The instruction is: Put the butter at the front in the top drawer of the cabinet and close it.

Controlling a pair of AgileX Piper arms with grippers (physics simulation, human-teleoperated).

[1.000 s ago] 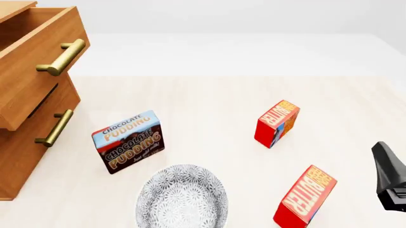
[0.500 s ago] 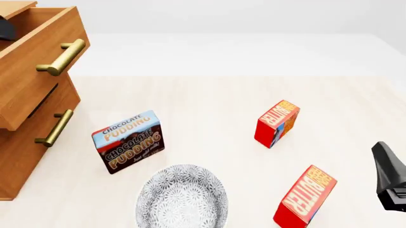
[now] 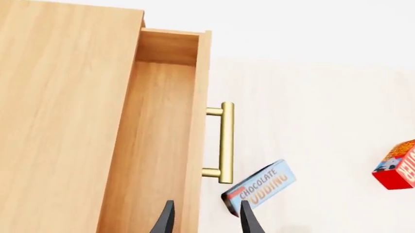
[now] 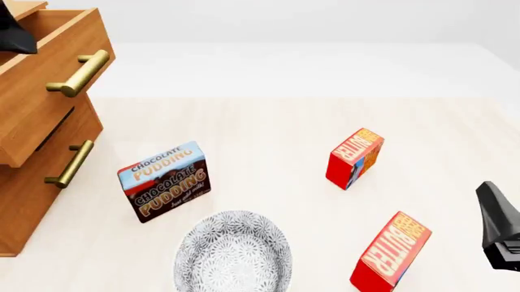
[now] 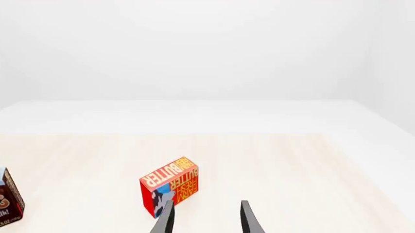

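Note:
The front butter point(image 4: 391, 252) is a red carton with an orange face, standing tilted near the table's front edge. A twin butter box point(image 4: 355, 158) stands farther back. At the left, the cabinet point(image 4: 33, 188) has its top drawer point(image 4: 45, 91) pulled out, and the drawer's inside point(image 3: 159, 145) holds nothing. My left gripper point(image 3: 206, 219) hovers open over the drawer's front wall, near the brass handle point(image 3: 226, 142); it shows as a dark shape point(image 4: 16, 30) at the top left. My right gripper point(image 5: 206, 219) is open and holds nothing, to the right of the front butter point(image 4: 497, 234).
A brown-and-blue Chocolate Pudding box point(image 4: 165, 180) stands left of centre, with a patterned white bowl point(image 4: 233, 254) in front of it. A lower drawer with a like handle point(image 4: 69, 164) is shut. One butter box point(image 5: 170, 185) lies ahead of the right fingers.
My left gripper has come into the front view at the top left, above the open drawer. The right arm and the boxes have not moved.

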